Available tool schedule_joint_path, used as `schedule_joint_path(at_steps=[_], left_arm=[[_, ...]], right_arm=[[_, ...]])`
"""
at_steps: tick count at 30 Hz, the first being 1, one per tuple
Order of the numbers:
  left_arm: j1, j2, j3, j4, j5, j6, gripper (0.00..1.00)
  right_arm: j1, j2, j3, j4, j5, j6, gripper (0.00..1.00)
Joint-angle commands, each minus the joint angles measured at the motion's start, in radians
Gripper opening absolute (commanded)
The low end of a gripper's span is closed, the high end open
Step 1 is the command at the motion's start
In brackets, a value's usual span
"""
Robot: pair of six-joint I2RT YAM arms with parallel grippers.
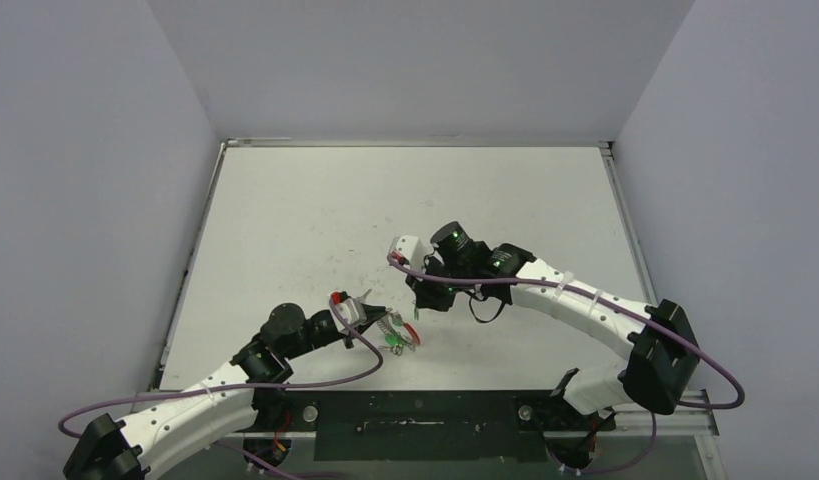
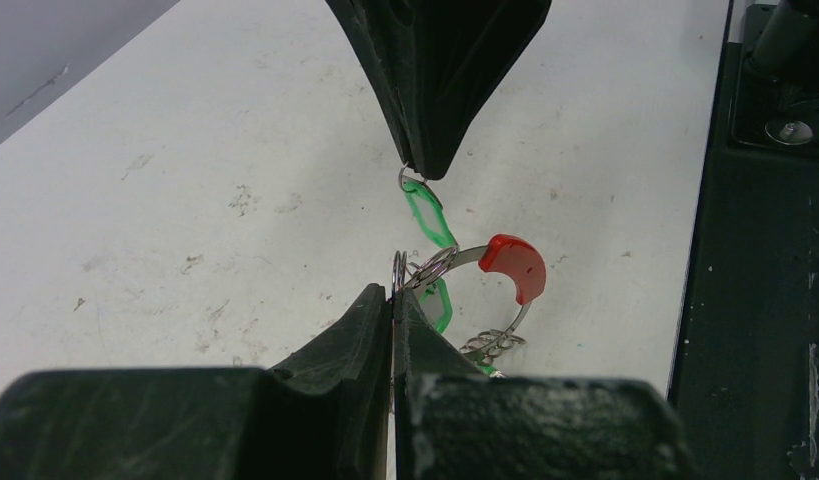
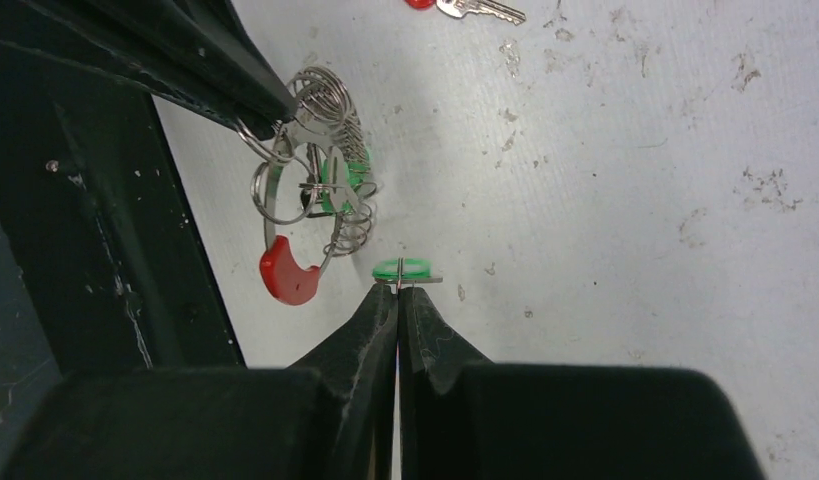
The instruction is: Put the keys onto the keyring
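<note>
Keyring (image 2: 515, 265): a thin steel band carrying a glossy red plastic arc and a fringe of small wire loops. It is held by one loop in the closed left fingers (image 2: 393, 305), near the desk's (image 1: 385, 200) front edge. I cannot tell whether it hangs clear or rests. Two green tags (image 2: 440, 300) already sit among its loops. Green-tagged key (image 2: 425, 215): a flat oblong translucent tag, pinched at its small split ring by the closed right fingers (image 3: 398, 300). It is just beside the keyring on the red-arc side, with its long axis pointing from those fingers toward the band. Contact cannot be told. The right arm carries it; the left only steadies the ring. Red-tagged key (image 3: 475, 8): silver blade, lying flat beyond the keyring, well apart.
</note>
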Motion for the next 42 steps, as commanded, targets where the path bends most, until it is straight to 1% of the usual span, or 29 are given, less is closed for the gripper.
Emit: schedule_joint_path(at_steps=[1,12,20,42], left_arm=[[-0.004,-0.002,0.051,0.045,0.019,0.006,0.00],[-0.004,-0.001,0.051,0.047,0.017,0.005,0.00],[-0.004,0.010,0.047,0.061,0.017,0.005,0.00],[-0.006,0.022,0.052,0.072,0.035,0.000,0.00]], right_arm=[[0.028,-0.001,0.083,-0.029,-0.011,-0.025,0.00],[0.102,0.012,0.165,-0.071,-0.021,-0.022,0.00],[0.121,0.036,0.190,-0.110,-0.058,-0.044,0.00],[0.162,0.100,0.237,-0.071,-0.020,-0.030,0.00]])
